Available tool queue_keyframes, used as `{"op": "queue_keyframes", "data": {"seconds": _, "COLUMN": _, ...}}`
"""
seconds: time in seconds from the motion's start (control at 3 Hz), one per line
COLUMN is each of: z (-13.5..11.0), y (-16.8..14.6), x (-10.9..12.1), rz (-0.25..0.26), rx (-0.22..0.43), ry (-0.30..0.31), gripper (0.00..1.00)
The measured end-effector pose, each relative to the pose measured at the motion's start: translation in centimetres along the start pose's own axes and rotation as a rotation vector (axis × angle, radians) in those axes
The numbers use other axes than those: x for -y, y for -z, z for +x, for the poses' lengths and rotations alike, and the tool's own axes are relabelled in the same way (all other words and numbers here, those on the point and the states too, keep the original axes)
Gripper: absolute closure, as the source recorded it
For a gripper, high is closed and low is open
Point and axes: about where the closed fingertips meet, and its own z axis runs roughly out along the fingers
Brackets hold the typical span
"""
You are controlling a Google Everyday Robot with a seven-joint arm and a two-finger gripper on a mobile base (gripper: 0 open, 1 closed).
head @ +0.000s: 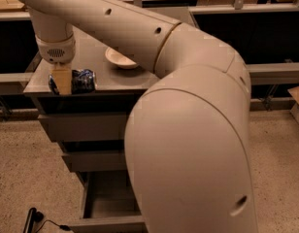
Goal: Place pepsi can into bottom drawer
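Note:
The pepsi can (83,80), dark blue with white markings, lies on its side near the front left of the cabinet top (110,79). My gripper (61,82) hangs straight down from the wrist, right at the can. It covers the can's left part, and a dark bit shows to its left. The bottom drawer (109,204) is pulled out below the two upper drawers, and its inside shows nothing in it. My big cream arm hides the drawer's right part.
A cream bowl (119,58) stands on the cabinet top behind and to the right of the can. The middle drawer (93,161) is pulled out a little. A black cable (34,219) lies on the speckled floor at the lower left. Dark shelves run behind.

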Motion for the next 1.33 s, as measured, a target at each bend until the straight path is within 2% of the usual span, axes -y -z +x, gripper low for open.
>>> {"op": "queue_keyframes", "data": {"seconds": 0.33, "z": 2.6, "y": 2.1, "x": -3.5, "rz": -0.039, "rx": 0.045, "ry": -0.046, "gripper": 1.0}}
{"op": "queue_keyframes", "data": {"seconds": 0.67, "z": 4.1, "y": 2.6, "x": -8.7, "rz": -0.07, "rx": 0.063, "ry": -0.115, "gripper": 1.0}}
{"op": "queue_keyframes", "data": {"seconds": 1.0, "z": 5.3, "y": 0.0, "x": -11.0, "rz": -0.121, "rx": 0.01, "ry": -0.112, "gripper": 1.0}}
{"op": "queue_keyframes", "data": {"seconds": 1.33, "z": 5.4, "y": -0.8, "x": -10.0, "rz": -0.124, "rx": -0.002, "ry": -0.138, "gripper": 1.0}}
